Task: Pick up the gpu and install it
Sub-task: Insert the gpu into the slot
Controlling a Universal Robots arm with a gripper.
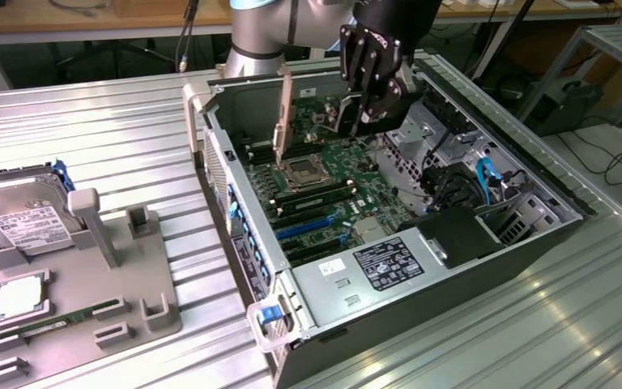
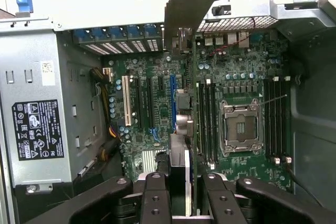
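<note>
My gripper (image 1: pixel 368 89) hangs inside the open computer case (image 1: pixel 219 154), over the green motherboard (image 1: pixel 338 174). It is shut on the gpu (image 2: pixel 184 124), a thin card seen edge-on in the wrist view and held upright between the black fingers (image 2: pixel 155 198). The card's pale metal bracket (image 2: pixel 194 3) lies toward the case's rear wall with its blue tabs. In the exterior view that bracket (image 1: pixel 283 113) stands as a tall pale strip above the board. The card hovers between the blue expansion slot (image 2: pixel 172 103) and the memory slots (image 2: pixel 206 121), still above the board.
The CPU socket (image 2: pixel 241 127) sits beside the card's line. A power supply with a black label (image 1: pixel 392 263) fills the case's near end. On the exterior view's left, a grey fixture (image 1: pixel 84 275) holds a silver hard drive (image 1: pixel 19 215) and a green memory stick (image 1: pixel 62 320).
</note>
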